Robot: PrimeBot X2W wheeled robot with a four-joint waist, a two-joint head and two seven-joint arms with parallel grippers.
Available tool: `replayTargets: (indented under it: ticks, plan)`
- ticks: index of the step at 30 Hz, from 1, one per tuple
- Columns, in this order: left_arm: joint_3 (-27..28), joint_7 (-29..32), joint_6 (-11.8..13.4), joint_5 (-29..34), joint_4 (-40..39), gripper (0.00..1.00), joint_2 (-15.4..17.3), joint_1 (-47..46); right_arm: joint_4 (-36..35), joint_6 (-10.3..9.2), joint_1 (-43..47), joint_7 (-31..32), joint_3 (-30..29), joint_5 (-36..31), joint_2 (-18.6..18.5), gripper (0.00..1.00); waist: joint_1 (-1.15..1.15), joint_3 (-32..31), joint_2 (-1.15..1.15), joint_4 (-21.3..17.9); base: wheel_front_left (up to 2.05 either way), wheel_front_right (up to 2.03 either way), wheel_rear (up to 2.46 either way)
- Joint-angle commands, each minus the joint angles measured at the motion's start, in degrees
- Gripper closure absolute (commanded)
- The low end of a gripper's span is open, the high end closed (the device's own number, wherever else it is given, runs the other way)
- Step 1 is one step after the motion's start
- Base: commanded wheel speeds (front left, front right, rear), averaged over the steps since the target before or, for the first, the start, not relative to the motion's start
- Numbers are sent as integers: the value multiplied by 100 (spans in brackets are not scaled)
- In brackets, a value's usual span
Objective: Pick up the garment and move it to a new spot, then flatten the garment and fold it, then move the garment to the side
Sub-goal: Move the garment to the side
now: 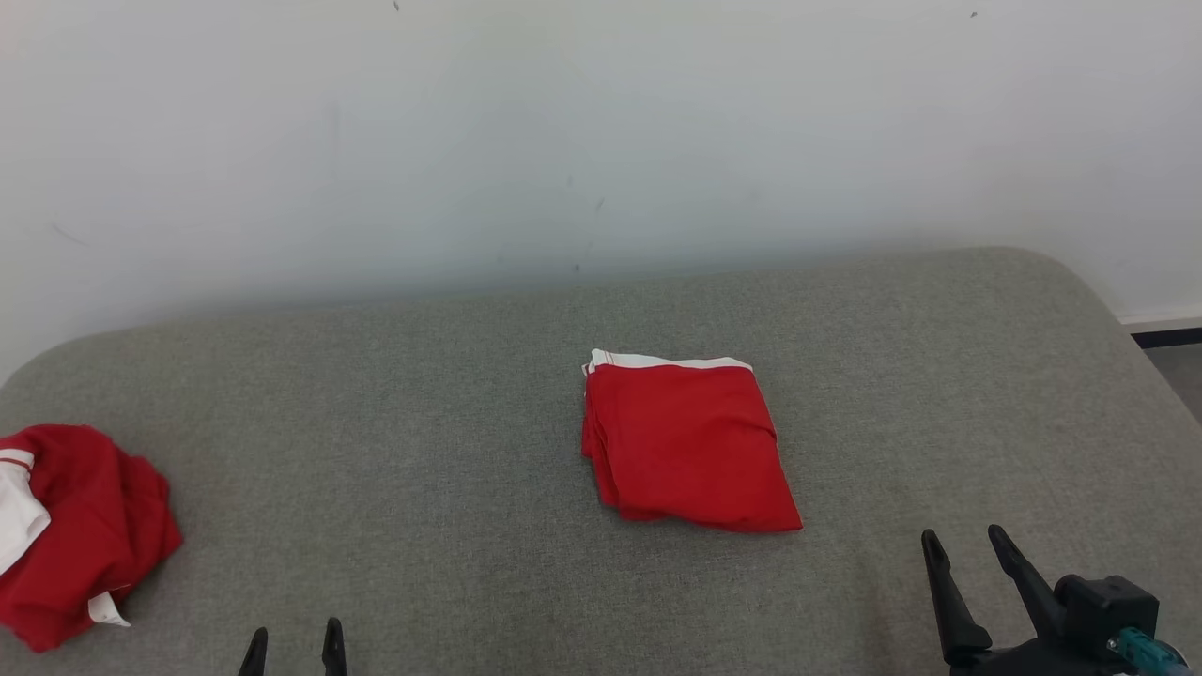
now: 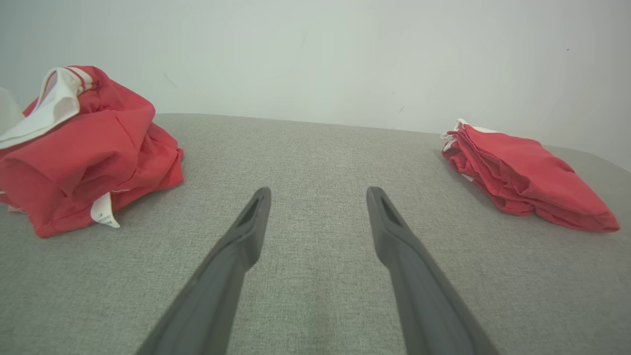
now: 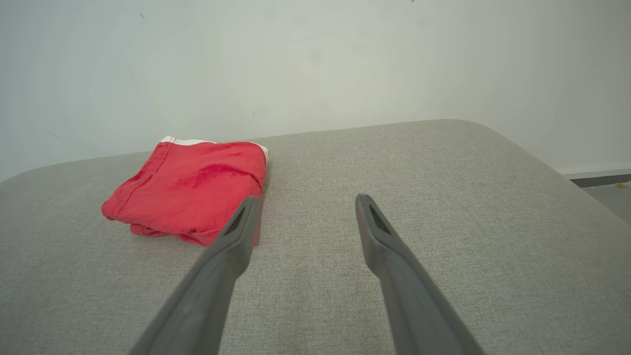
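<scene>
A red garment [image 1: 687,443] with a white waistband lies folded into a neat square near the middle of the grey cushion [image 1: 432,451]; it also shows at the right of the left wrist view [image 2: 522,175] and at the left of the right wrist view [image 3: 192,185]. My right gripper [image 1: 967,549] stands open at the lower right, short of the folded garment's near right corner, holding nothing. My left gripper [image 1: 293,643] is open at the bottom edge, well left of it. In both wrist views the fingers [image 2: 246,231] [image 3: 374,231] are spread over bare fabric.
A second red and white garment [image 1: 80,530] lies crumpled in a heap at the cushion's left edge, seen large in the left wrist view [image 2: 84,148]. A pale wall [image 1: 601,141] rises behind the cushion. The cushion's right edge drops to floor [image 1: 1178,371].
</scene>
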Motion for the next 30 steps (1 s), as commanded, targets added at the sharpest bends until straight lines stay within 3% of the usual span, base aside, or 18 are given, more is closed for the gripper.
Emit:
replayTargets:
  ticks: [1, 12, 20, 30]
  plan:
    - [-7, -21, 29, -52, -14, 0, -4, -51, -28, -14, -23, 15, -7, -51, 10, 0, 0, 7, -1, 4, 0, 0, 0]
    - [-140, -21, 47, -50, -56, 0, -5, -96, 158, -14, -500, 531, -67, 28, -63, 0, 0, 114, -1, 145, 0, 0, 0]
    - [-366, -21, 65, -143, -232, 0, -3, -306, 866, -14, -1682, 2109, -358, 327, 11, 0, 0, 375, -1, 636, 0, 0, 0]
    - [-707, -21, 62, -133, -447, 0, -2, -535, 1874, -13, -2842, 3340, -964, 10, 63, 0, 0, 984, -1, 1446, 0, 0, 0]
